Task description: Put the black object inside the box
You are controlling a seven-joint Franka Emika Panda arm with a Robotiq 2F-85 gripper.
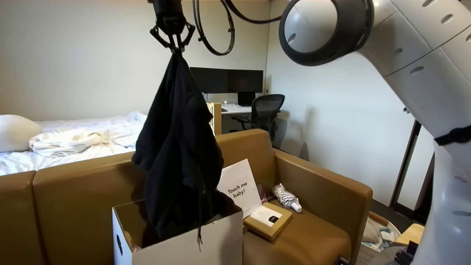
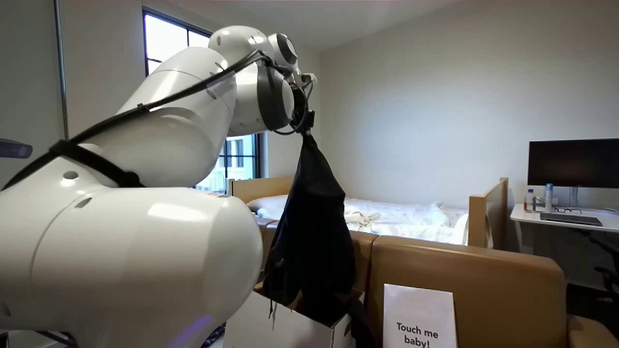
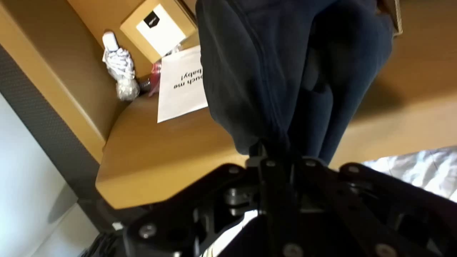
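Note:
The black object is a black cloth garment, also seen in an exterior view and in the wrist view. My gripper is shut on its top, and the cloth hangs straight down from the fingertips. In the wrist view the gripper pinches the gathered cloth. The white open-topped box stands below, also seen in an exterior view. The garment's lower end is inside the box opening. A thin cord hangs outside over the front wall, and some dark cloth hangs over one side in an exterior view.
The box stands at a brown sofa. Beside it are a "Touch me baby!" card, a yellow-brown box and a wrapped striped item. A bed lies behind the sofa back. A desk and chair stand farther off.

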